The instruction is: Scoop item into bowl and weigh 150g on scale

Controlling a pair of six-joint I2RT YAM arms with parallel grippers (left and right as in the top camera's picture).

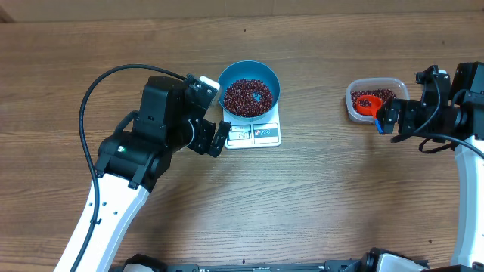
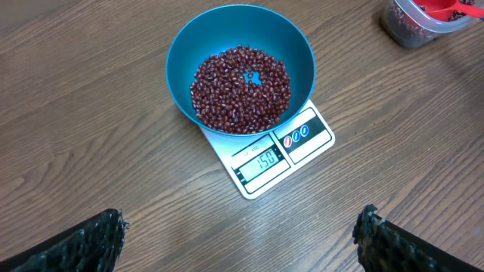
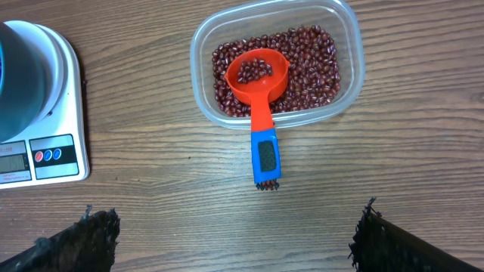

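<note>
The light blue bowl [image 1: 249,88] [image 2: 240,69] stands on the white scale [image 1: 253,134] [image 2: 266,160], holding dark red beans [image 2: 240,89]. The display reads 150. My left gripper [image 1: 219,140] [image 2: 240,238] hangs open over bare wood just left of the scale, nothing between its fingers. More beans [image 3: 306,64] lie in the clear tub [image 1: 372,99] [image 3: 274,64] at the right, where the orange-red scoop [image 3: 259,79] rests with its blue-tipped handle sticking out. My right gripper [image 1: 387,117] [image 3: 236,238] is open and empty, close to the handle's end.
Wooden table [image 1: 318,196] all round. The left arm's black cable [image 1: 98,98] loops over the left side. A corner of the scale [image 3: 45,143] and the bowl's edge [image 3: 19,83] show at the left of the right wrist view.
</note>
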